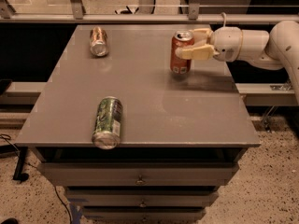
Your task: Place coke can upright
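On the table [154, 111], far right, coke can [180, 63] upright; hand [188, 44] opening around it

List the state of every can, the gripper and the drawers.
coke can: upright on the table, back right.
gripper: at the coke can, opening around it.
green can: on its side, front left.
brownish-orange can: on its side, back left.
drawers: closed.

High front view; claw [187, 43] upper right
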{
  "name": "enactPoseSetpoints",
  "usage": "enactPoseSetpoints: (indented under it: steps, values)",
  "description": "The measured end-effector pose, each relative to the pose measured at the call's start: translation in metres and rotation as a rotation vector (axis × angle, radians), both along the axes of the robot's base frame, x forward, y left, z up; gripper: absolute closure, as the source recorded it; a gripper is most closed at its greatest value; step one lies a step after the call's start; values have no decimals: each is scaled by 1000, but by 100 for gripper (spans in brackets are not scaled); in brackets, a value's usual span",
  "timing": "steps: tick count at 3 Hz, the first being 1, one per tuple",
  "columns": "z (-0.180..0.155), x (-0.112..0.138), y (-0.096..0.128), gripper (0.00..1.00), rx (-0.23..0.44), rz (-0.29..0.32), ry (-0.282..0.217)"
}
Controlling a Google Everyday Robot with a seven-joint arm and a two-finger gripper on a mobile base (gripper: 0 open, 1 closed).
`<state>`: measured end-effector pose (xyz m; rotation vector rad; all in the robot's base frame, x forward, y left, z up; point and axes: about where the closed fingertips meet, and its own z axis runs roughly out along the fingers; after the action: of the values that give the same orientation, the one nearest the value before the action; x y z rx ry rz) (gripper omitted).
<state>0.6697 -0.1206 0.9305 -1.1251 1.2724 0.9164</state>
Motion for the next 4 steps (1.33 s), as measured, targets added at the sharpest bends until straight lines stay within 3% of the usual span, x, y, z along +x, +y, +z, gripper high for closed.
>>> enactPoseSetpoints:
  steps: [2, 3, 4]
  values:
    - [-10, -9, 3, 13, 13, 24, -26]
    - [-16, -12, 3, 0, 14, 29, -18]
    - [-22, -16, 0, 0, 4, 29, -6]
